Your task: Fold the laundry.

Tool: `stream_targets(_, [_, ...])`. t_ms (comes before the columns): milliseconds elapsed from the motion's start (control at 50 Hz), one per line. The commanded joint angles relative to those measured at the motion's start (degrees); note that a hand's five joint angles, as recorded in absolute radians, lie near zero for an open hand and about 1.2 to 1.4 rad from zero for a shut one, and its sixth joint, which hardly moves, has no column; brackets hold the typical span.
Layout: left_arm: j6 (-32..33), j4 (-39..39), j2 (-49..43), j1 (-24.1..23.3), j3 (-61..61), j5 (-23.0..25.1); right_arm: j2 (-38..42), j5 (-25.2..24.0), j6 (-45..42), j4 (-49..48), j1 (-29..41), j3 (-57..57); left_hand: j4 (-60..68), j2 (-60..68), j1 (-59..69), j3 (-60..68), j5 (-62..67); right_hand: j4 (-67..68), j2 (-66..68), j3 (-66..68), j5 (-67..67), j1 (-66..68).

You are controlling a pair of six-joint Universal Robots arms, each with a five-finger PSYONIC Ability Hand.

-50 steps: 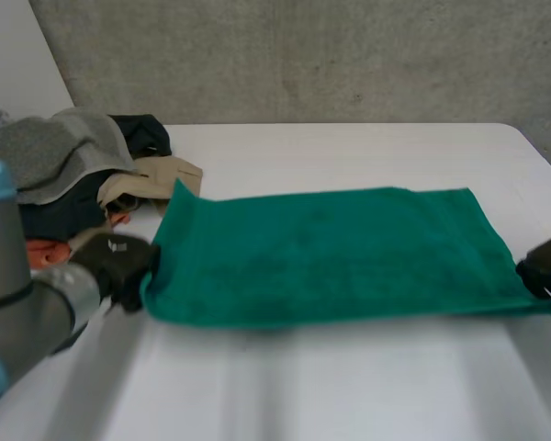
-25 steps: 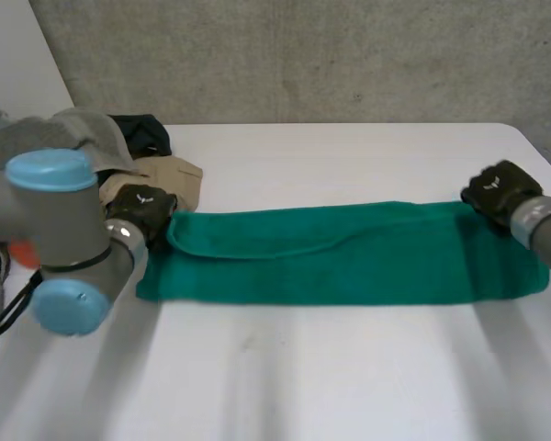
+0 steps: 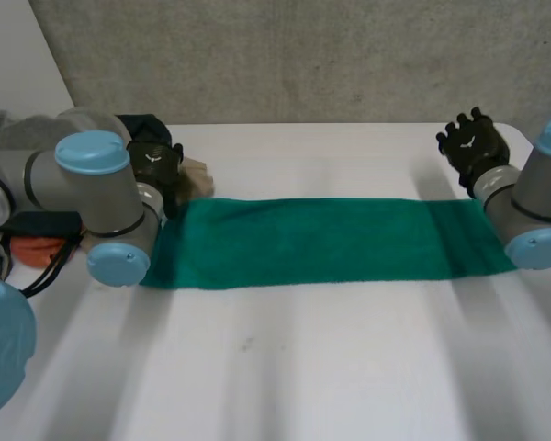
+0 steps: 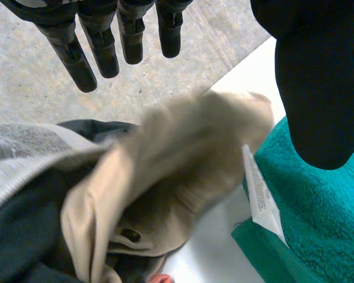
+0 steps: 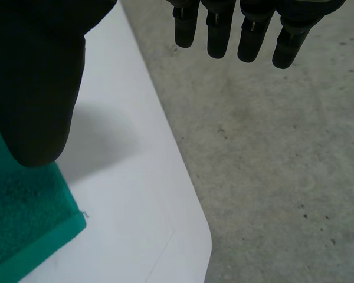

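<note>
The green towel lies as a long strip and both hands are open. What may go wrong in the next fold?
1. The left hand hangs open above the beige garment of the laundry pile, beside one end of the green towel; a grasp there might catch both.
2. The towel's other end, near the open right hand, lies close to the table edge; a pull could drag it off.

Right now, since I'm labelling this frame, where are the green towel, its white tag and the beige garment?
green towel [image 3: 312, 241], head view, middle of its top surface.
white tag [image 4: 261, 194], left wrist view, the tag's middle.
beige garment [image 4: 177, 153], left wrist view, its crumpled middle.
</note>
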Motion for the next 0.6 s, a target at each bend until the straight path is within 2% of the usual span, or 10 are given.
stream_targets(20, [-0.09,0.31,7.26,0.19,-7.98,0.04,-14.74,-2.83,8.46,7.80,-4.72,12.38,-1.66,-1.91,-1.63,-2.63,-2.85,-1.08,-1.30,-1.12,-2.15,-1.95])
stream_targets(200, [-1.41,0.31,12.11,-0.25,-16.96,0.22,-16.61,-10.12,9.53,21.88,-13.25,20.03,-1.66,-1.91,-1.63,-2.63,-2.85,21.84,21.61,21.79,20.76,20.96])
stream_targets(300, [-3.60,0.40,12.55,-1.30,-18.02,0.83,-13.71,-11.80,9.35,20.13,-14.76,22.07,-1.66,-1.91,-1.63,-2.63,-2.85,22.18,21.96,22.14,21.11,21.31])
stream_targets(460, [-5.63,0.40,12.46,-1.48,-18.19,1.19,-8.62,-11.72,8.56,15.30,-14.85,21.81,-1.66,-1.91,-1.63,-2.63,-2.85,25.36,25.13,25.31,24.28,24.48])
stream_targets(500, [-5.63,0.40,12.46,-1.48,-18.28,1.19,-7.82,-11.63,8.56,15.21,-14.85,21.54,-1.66,-1.91,-1.63,-2.63,-2.85,33.90,33.68,33.86,32.83,33.03])
stream_targets(520, [-5.63,0.40,12.46,-1.57,-18.28,1.19,-7.29,-11.45,8.47,14.94,-15.02,21.11,-1.66,-1.91,-1.63,-2.63,-2.85,68.04,67.81,67.99,66.96,67.16])
stream_targets(600, [-5.63,0.31,12.63,-1.57,-18.37,1.10,-7.90,-10.66,9.44,11.79,-17.47,21.62,-1.66,-1.91,-1.63,-2.63,-2.85,68.38,68.16,68.34,67.31,67.51])
